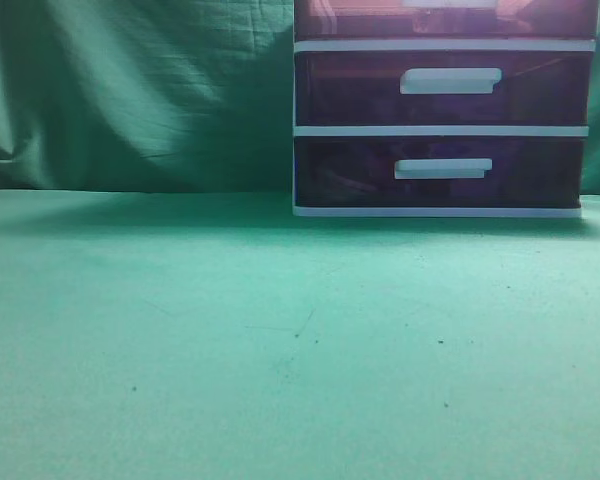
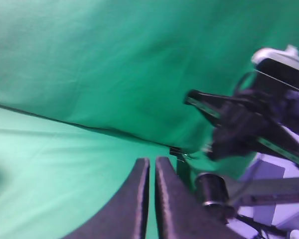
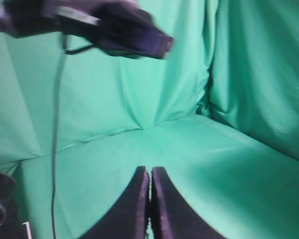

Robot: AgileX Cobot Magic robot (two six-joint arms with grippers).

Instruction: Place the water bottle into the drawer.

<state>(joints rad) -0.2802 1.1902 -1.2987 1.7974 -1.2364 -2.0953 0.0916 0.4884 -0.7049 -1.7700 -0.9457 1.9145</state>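
Left gripper (image 2: 150,164): two dark curved fingers, jaws drawn almost together with only a thin slit between, nothing held. Seen in the left wrist view only, raised above the green cloth-covered table (image 2: 50,164) and pointing toward the green fabric backdrop (image 2: 114,59).

Right gripper (image 3: 150,174): matching dark fingers, jaws closed tip to tip, nothing held. Seen in the right wrist view only, likewise above green cloth.

Blurred black arm structure with cabling (image 2: 249,124): right side of the left wrist view, with a white-and-black box (image 2: 281,67) above it and a black cylindrical part (image 2: 212,189) near the fingers. A similar dark blurred shape with a hanging cable (image 3: 104,25) crosses the top of the right wrist view.

Three-tier plastic drawer cabinet with dark translucent fronts and white frame (image 1: 440,131): exterior view only, standing at the far right of the table against the backdrop. Middle drawer white handle (image 1: 450,80) and bottom drawer white handle (image 1: 443,168) visible; top drawer cut off by the frame edge. Visible drawers sit flush, closed.

Water bottle: not visible in any view; location cannot be told.

Open room: the exterior view shows neither gripper; broad bare green table in front of and left of the cabinet, marked only by a few small dark specks (image 1: 298,335).
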